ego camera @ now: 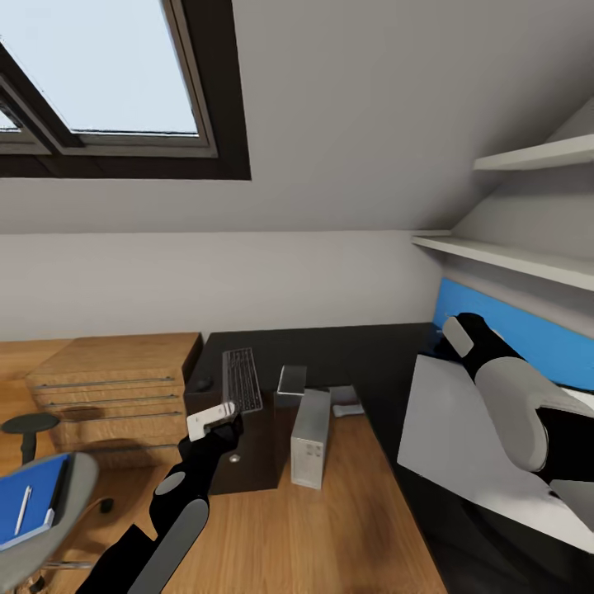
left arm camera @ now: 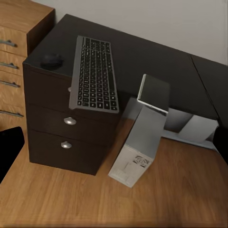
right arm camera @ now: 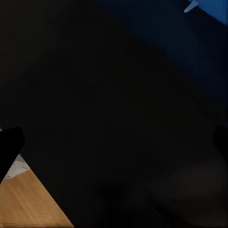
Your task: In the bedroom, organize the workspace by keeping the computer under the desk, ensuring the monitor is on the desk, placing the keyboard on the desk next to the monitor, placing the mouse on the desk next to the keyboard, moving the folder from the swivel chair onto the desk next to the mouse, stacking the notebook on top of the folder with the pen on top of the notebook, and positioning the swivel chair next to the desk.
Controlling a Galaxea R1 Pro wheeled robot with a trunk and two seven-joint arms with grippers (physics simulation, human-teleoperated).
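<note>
Keyboard on tabletop, overhanging front edge; mouse beside it. Left claw near, grip unreadable; right claw likewise. Next: push keyboard fully on.

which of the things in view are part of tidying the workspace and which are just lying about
Part of the job:
slim black keyboard
small black oval mouse
light grey tower computer
glossy black desk
bright blue folder
white pen
grey swivel chair

Just lying about:
light wood drawer cabinet
white wall shelves
skylight window
</note>
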